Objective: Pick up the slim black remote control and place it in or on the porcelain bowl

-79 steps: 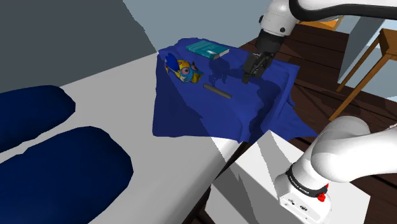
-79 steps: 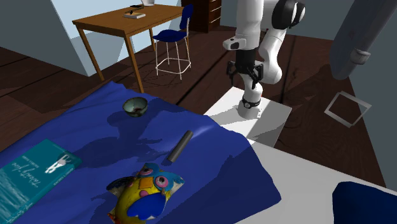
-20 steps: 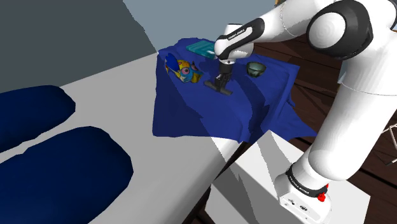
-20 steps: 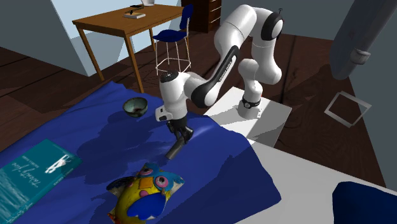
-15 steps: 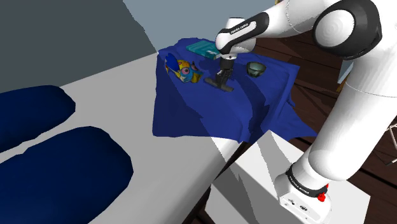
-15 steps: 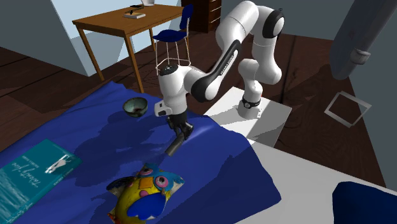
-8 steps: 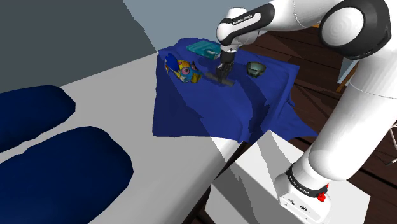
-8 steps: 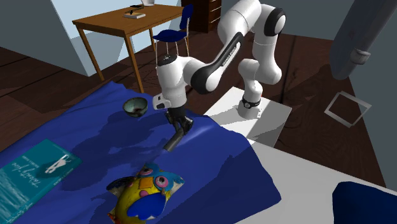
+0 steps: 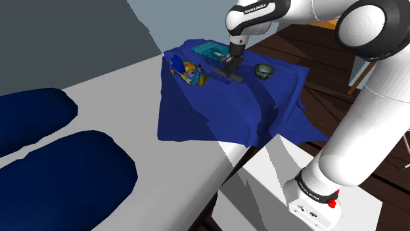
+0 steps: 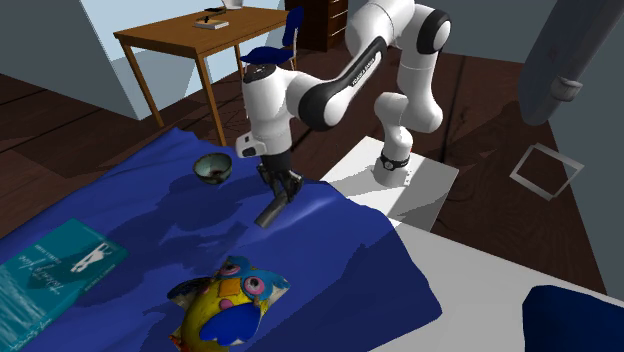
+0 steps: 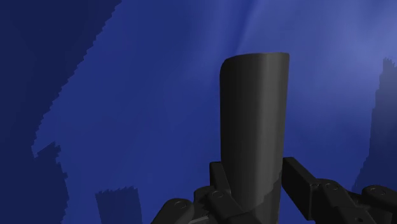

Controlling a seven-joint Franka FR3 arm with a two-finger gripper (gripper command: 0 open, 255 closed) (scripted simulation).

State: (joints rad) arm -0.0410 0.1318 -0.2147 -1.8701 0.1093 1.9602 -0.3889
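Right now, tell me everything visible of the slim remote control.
The remote control is a slim, plain dark bar with one rounded end; no buttons show. The gripper clasps it near its middle, so it juts past the fingers on both sides, tilted downward in the second exterior view. It looks lifted clear of the blue blanket, touching nothing else.

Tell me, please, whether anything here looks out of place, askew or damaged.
Nothing stands out. The gripper clasps the remote clear of the rumpled blue blanket, and the bowl sits upright on it; nothing looks spilled or damaged.
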